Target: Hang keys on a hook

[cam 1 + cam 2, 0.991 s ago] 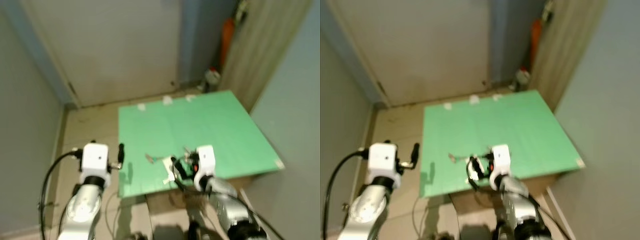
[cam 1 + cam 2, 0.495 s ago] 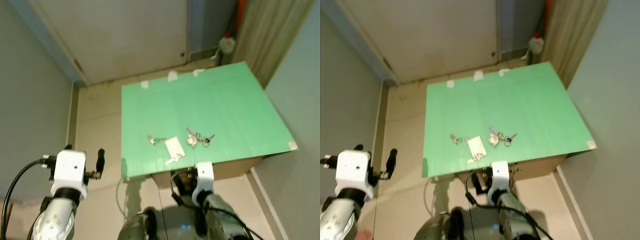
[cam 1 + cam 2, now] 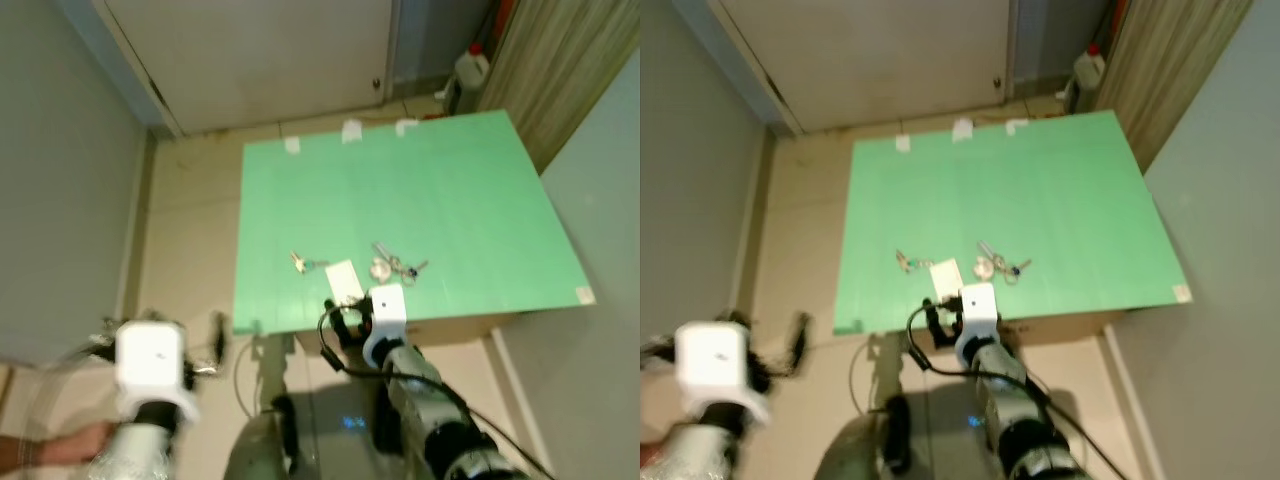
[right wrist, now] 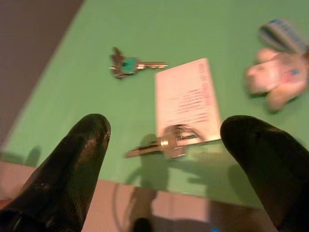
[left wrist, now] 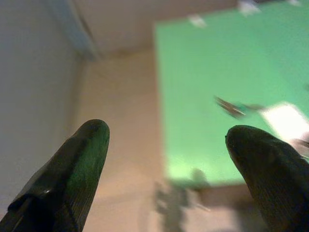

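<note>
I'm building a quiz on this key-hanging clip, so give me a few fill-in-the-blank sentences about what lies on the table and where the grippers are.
1. The keys and the white card lie on a table whose top is ____ in colour.
2. The right gripper has its fingers ____, at the table's near edge.
3. The lone key beside the card has a ____ head.
4. The left gripper hangs over the ____, beside the table.

Missing words: green; open; teal; floor
</note>
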Available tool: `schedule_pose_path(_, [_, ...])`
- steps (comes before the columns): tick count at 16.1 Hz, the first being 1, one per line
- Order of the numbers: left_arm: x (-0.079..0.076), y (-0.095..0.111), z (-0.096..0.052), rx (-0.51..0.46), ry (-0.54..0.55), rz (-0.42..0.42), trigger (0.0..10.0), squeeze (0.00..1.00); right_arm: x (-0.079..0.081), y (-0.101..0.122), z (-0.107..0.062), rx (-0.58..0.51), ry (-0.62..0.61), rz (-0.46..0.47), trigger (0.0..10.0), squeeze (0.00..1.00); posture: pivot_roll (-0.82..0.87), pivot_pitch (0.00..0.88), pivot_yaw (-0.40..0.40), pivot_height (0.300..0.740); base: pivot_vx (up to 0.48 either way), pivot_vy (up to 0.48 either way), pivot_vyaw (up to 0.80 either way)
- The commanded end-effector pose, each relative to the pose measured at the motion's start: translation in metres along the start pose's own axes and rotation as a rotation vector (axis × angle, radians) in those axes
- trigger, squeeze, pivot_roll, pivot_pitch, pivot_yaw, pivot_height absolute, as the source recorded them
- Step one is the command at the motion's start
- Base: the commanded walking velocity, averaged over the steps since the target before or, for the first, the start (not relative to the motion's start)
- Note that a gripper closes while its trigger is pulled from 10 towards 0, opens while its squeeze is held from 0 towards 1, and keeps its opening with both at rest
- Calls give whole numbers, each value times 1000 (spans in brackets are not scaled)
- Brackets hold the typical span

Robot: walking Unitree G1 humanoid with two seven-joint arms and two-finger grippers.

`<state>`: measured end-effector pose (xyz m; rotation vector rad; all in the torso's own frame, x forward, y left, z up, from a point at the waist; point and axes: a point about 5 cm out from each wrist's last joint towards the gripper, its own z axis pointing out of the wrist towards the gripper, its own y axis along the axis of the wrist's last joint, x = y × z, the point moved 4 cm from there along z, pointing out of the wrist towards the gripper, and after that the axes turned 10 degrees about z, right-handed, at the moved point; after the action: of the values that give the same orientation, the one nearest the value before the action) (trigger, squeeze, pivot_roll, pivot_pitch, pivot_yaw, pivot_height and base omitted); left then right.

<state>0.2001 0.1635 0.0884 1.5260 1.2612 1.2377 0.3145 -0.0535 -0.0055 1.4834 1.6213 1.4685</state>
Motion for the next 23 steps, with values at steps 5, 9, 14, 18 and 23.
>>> schedule_pose_path(5, [-57, -20, 1, 44, -139, -80, 10000, 0, -10, -4, 0, 38, -7, -100, 10000, 0, 181, 372, -8, 740, 0, 0, 0])
schedule_pose_path(9, [-65, -19, -1, 23, -146, -92, 10000, 0, -2, -1, 4, 29, 15, -101, 10000, 0, 187, 385, -12, 740, 0, 0, 0])
schedule_pose_path(14, [-89, -25, -9, 22, -260, -117, 10000, 0, 2, 2, 6, 27, 27, -106, 10000, 0, 196, 406, -20, 740, 0, 0, 0])
schedule_pose_path(18, [-100, -23, -9, 7, -285, -117, 10000, 0, -5, -4, 1, 33, 28, -122, 10000, 0, 167, 407, -28, 740, 0, 0, 0])
schedule_pose_path(23, [-97, -24, -9, -5, -275, -104, 10000, 0, -1, -12, -4, 35, 43, -114, 10000, 0, 162, 404, -21, 740, 0, 0, 0])
